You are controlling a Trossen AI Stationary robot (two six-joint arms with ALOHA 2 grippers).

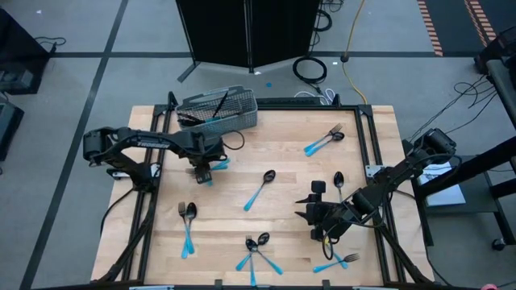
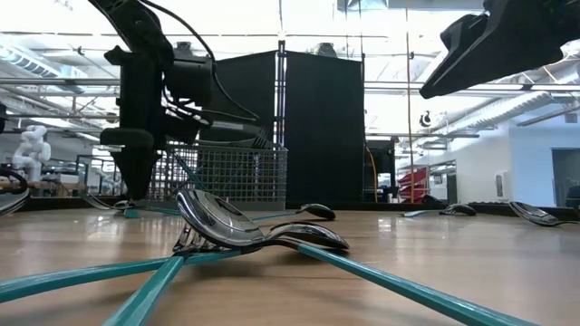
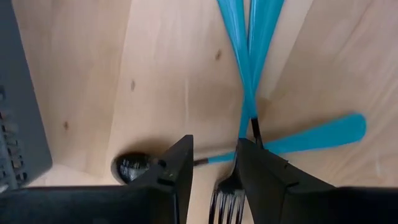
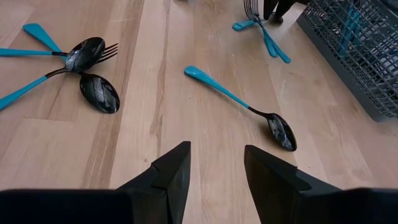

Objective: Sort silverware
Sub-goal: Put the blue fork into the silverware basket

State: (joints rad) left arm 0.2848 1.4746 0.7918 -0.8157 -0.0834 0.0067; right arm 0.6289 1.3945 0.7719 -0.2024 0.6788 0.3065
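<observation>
- The left gripper [image 1: 203, 171] sits left of centre in the high view, just below the basket, pointing down at a small pile of silverware. In its wrist view its two dark fingers [image 3: 177, 168] stand apart, with the tines of a fork [image 3: 227, 194] showing in the gap between them; whether they touch the fork cannot be told.
- Around that fork lie crossed blue handles [image 3: 249, 50] and a dark spoon bowl [image 3: 132, 167] just beside the left finger.
- The right gripper [image 1: 313, 211] hangs at lower right of the high view, fingers parted and empty over bare wood; its wrist view shows the pads [image 4: 171, 171] with nothing between them.
- The grey wire-mesh basket [image 1: 218, 111] stands at the table's upper left, with a few pieces already inside.
- The rest of the silverware is scattered on the wooden table [image 1: 282, 161]:
- a lone spoon [image 1: 260, 188] at centre;
- a pair [image 1: 324, 142] at upper right;
- a spoon [image 1: 339, 179] near the right arm;
- a fork and spoon [image 1: 187, 225] at lower left;
- a crossed cluster [image 1: 256, 251] at bottom centre;
- a fork [image 1: 339, 261] at lower right.
</observation>
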